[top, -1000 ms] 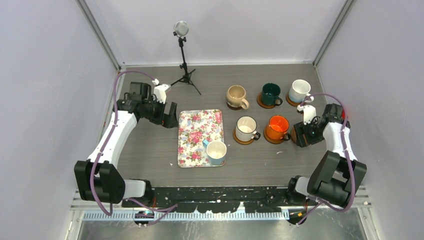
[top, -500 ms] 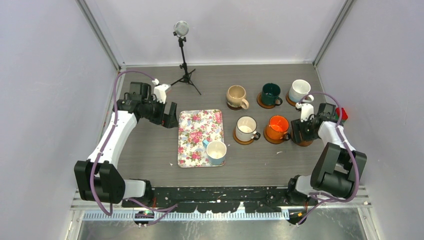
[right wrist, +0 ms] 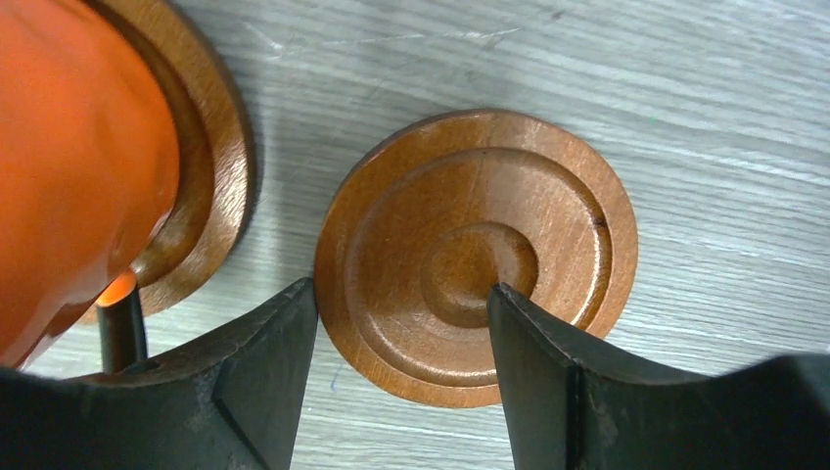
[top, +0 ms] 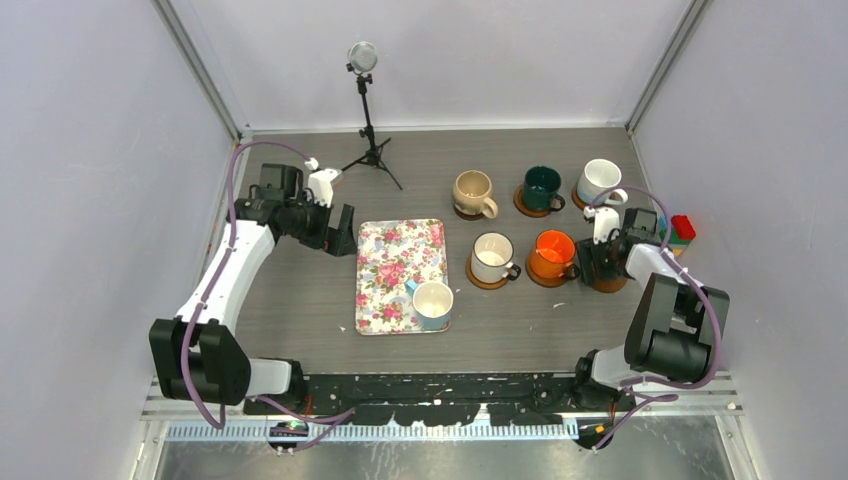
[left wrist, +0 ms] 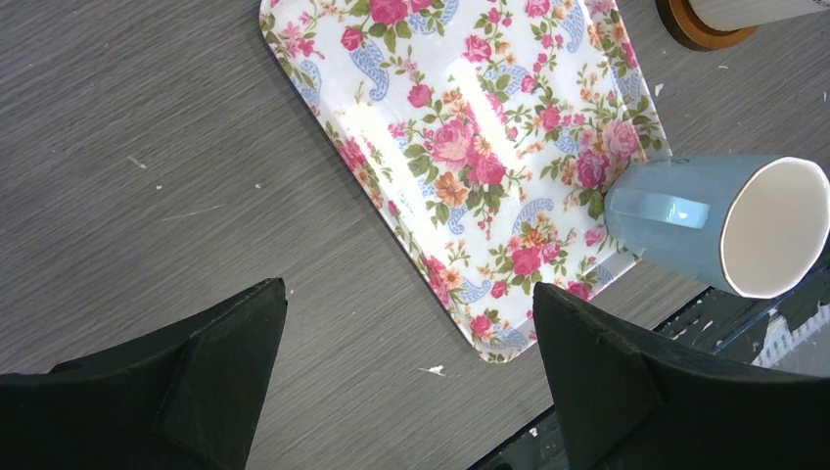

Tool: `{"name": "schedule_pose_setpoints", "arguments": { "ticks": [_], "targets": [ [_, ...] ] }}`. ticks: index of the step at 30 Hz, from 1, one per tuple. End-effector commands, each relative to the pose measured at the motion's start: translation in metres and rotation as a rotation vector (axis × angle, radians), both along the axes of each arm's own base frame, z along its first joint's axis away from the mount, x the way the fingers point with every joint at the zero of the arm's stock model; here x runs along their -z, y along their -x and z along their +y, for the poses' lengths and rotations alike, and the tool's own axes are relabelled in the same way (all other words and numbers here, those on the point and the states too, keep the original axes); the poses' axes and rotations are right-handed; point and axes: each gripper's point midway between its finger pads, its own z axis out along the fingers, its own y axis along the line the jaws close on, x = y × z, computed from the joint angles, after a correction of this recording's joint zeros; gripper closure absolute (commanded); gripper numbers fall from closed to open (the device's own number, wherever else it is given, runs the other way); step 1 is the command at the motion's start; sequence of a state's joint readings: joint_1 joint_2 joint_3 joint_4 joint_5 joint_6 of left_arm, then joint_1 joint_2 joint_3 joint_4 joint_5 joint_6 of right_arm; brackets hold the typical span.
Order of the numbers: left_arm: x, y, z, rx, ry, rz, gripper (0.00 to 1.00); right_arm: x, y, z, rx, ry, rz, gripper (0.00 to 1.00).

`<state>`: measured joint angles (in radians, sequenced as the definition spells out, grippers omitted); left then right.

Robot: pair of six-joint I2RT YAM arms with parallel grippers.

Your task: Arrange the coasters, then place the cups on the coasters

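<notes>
Five cups stand on coasters at the right: beige (top: 472, 190), dark green (top: 541, 186), white (top: 598, 180), cream (top: 491, 256) and orange (top: 554, 254). A light blue cup (top: 433, 304) stands upright on the floral tray's near right corner. A bare ringed coaster (right wrist: 477, 225) lies flat just right of the orange cup's coaster (right wrist: 206, 176). My right gripper (right wrist: 403, 289) is open low over it, one finger (right wrist: 254, 382) beside its left rim, the other (right wrist: 587, 382) over its middle. My left gripper (top: 340, 235) hangs open left of the tray, holding nothing.
The floral tray (top: 395, 260) lies mid-table. A microphone on a tripod (top: 368, 110) stands at the back. Coloured blocks (top: 682, 230) sit by the right wall. Walls close in the left, back and right sides.
My right gripper has shifted a little left toward the orange cup, and its elbow has swung farther back, uncovering the coloured blocks. The left arm has not moved.
</notes>
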<state>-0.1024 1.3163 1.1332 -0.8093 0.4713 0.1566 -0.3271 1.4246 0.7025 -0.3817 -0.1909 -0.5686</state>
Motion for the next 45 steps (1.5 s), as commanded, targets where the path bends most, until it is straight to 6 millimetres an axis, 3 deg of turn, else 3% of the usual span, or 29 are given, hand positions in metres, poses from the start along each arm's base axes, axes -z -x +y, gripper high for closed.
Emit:
{"name": "schedule_pose_setpoints", "arguments": {
  "ticks": [1,12,17,20,27,32,38,45],
  "targets": [
    [-0.014,-0.010,-0.001,0.001,0.014,-0.052,0.00,-0.001,-0.015,-0.014,0.045,0.061,-0.045,0.32],
    [-0.014,-0.010,-0.001,0.000,0.011,-0.049,0.00,-0.012,-0.019,-0.020,0.053,0.078,-0.046,0.32],
    [-0.014,-0.009,-0.001,0.006,0.010,-0.048,0.00,-0.048,-0.025,-0.026,0.038,0.075,-0.079,0.31],
    [-0.013,-0.005,-0.003,0.033,0.019,-0.031,0.00,-0.077,-0.027,-0.017,-0.020,0.044,-0.089,0.31],
    [0.000,0.025,-0.031,0.274,0.058,0.036,0.00,-0.144,-0.034,0.028,-0.142,-0.111,-0.154,0.30],
    [0.033,0.032,-0.056,0.397,-0.067,0.070,0.00,-0.177,-0.034,0.089,-0.320,-0.188,-0.220,0.30],
    [0.053,0.031,-0.084,0.461,-0.087,0.129,0.09,-0.199,-0.015,0.150,-0.572,-0.280,-0.197,0.30],
    [0.065,0.028,-0.113,0.507,-0.096,0.150,0.12,-0.196,0.009,0.185,-0.789,-0.285,-0.162,0.31]
  ]
}}
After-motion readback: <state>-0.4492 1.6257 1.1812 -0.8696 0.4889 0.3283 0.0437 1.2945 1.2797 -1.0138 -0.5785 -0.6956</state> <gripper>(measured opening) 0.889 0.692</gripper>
